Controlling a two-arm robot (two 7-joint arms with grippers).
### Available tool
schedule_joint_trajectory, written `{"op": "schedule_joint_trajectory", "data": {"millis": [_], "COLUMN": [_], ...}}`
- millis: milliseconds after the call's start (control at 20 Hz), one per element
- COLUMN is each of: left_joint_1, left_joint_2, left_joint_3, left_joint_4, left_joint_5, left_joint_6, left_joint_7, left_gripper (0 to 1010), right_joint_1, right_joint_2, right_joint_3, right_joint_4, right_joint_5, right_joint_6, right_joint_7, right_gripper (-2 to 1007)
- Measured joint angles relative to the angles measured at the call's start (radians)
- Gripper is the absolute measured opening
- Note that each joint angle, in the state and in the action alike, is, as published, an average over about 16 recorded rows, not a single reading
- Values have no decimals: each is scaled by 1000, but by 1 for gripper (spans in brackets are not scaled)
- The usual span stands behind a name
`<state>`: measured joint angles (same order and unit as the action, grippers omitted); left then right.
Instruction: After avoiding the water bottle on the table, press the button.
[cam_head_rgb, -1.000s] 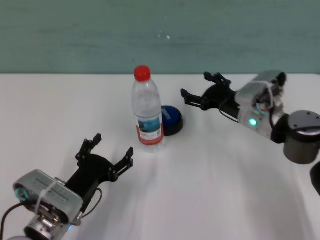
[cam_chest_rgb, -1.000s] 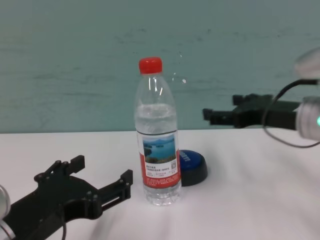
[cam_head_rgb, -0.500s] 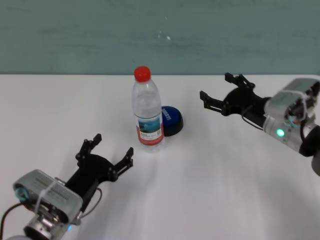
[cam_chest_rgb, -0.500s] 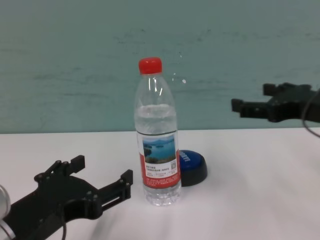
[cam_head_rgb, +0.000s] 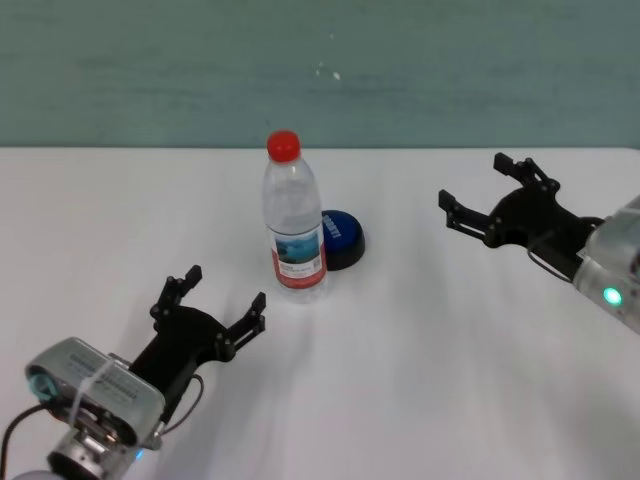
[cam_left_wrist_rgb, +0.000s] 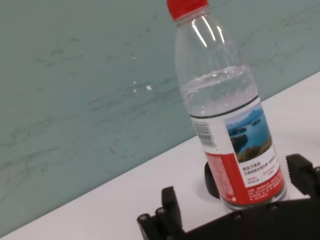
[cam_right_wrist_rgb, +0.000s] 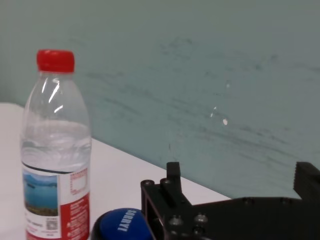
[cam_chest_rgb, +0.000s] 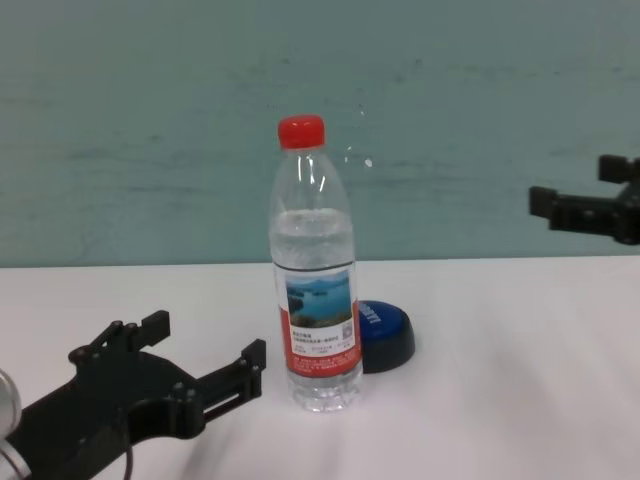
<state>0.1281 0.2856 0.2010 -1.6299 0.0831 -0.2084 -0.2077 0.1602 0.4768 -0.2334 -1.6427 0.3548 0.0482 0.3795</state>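
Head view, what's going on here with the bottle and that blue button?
Nothing is being held. The water bottle stands upright on the white table, with the blue button just behind it to the right. The right gripper, fingers open, hangs above the table far right of the button. The left gripper rests open near the bottle.

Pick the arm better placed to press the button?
Right, probably. The right gripper has an open line to the button; from the left gripper, the water bottle stands in front of it.
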Motion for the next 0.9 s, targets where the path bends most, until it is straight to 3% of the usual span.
{"op": "schedule_joint_trajectory", "data": {"millis": [250, 500, 900], "left_joint_1": [0, 0, 0], "left_joint_2": [0, 0, 0], "left_joint_3": [0, 0, 0], "left_joint_4": [0, 0, 0], "left_joint_5": [0, 0, 0], "left_joint_6": [0, 0, 0], "left_joint_7": [0, 0, 0], "left_gripper": [1000, 1000, 1000], "right_joint_1": [-92, -170, -238], "right_joint_2": [12, 8, -10], "right_joint_3": [42, 71, 72], "right_joint_4": [-60, -90, -90], "right_joint_5": [26, 54, 78], "right_joint_6": [-27, -66, -121], "right_joint_7": [-13, -16, 2], "right_gripper": [1004, 1004, 1004]}}
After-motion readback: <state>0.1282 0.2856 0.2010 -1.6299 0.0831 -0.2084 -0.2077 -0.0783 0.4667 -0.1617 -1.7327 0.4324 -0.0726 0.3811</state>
